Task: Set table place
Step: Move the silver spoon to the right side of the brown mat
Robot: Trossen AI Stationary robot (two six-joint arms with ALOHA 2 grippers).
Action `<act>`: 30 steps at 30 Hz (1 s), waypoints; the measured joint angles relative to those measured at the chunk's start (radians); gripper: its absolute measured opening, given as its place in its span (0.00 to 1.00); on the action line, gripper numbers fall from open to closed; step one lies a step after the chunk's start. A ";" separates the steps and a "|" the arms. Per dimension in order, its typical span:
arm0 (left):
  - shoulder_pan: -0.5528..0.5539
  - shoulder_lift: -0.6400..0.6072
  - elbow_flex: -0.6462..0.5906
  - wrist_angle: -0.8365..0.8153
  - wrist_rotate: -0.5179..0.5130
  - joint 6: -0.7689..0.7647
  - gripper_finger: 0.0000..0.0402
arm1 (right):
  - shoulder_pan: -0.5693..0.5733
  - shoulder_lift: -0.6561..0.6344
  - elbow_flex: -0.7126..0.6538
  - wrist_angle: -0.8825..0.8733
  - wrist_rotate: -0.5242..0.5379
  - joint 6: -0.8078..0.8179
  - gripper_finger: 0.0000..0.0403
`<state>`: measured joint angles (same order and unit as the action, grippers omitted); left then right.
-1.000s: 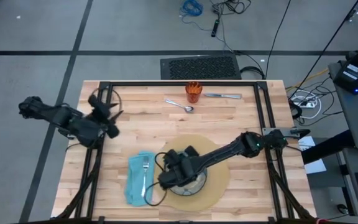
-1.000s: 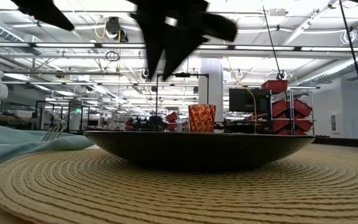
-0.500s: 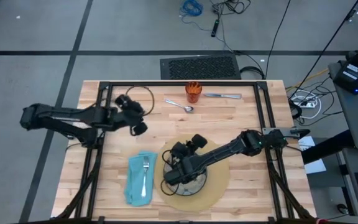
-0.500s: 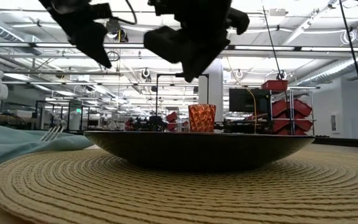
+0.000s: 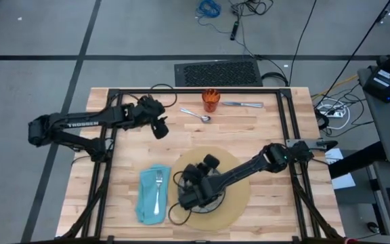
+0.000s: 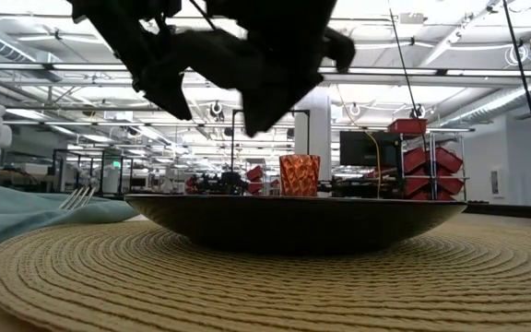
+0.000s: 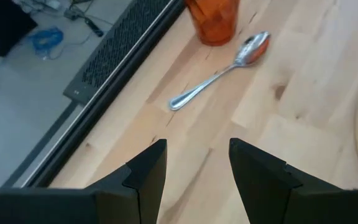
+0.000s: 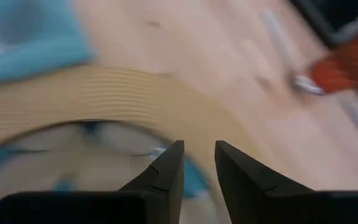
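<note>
Your left tool [image 5: 160, 127], parted and empty, sits just left of the spoon [image 5: 196, 115], nearer than right tool [image 5: 189, 196].

One word can be read — "TROSSEN", in white, along the left arm [image 5: 80, 125].

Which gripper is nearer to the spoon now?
Left. The left gripper hovers open just beside the spoon near the table's far edge. The right gripper is over the plate, farther away.
</note>
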<state>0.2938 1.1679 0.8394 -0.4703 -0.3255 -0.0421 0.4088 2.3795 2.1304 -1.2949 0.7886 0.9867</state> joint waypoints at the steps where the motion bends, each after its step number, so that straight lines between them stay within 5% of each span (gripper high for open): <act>1: 0.009 0.002 0.000 -0.001 0.005 0.004 0.40 | 0.007 0.000 0.000 0.047 -0.013 -0.027 0.20; 6: 0.033 0.002 0.000 0.017 0.015 0.006 0.40 | 0.035 0.000 0.000 0.286 -0.134 -0.191 0.20; 11: 0.033 0.002 0.000 0.058 0.083 0.005 0.40 | 0.051 -0.047 0.000 0.264 -0.167 -0.219 0.20; 17: 0.033 0.002 0.000 0.080 0.093 0.005 0.40 | 0.060 -0.145 0.001 0.534 -0.224 -0.524 0.20; 24: 0.033 0.002 0.000 0.062 0.092 0.006 0.40 | 0.028 -0.221 -0.026 0.116 -0.247 -0.480 0.20; 30: 0.033 0.002 0.001 0.065 0.092 0.031 0.40 | 0.020 -0.469 -0.373 0.029 -0.094 -0.299 0.20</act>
<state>0.3271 1.1698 0.8402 -0.4049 -0.2331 -0.0107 0.4292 1.9105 1.7571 -1.2656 0.6950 0.6880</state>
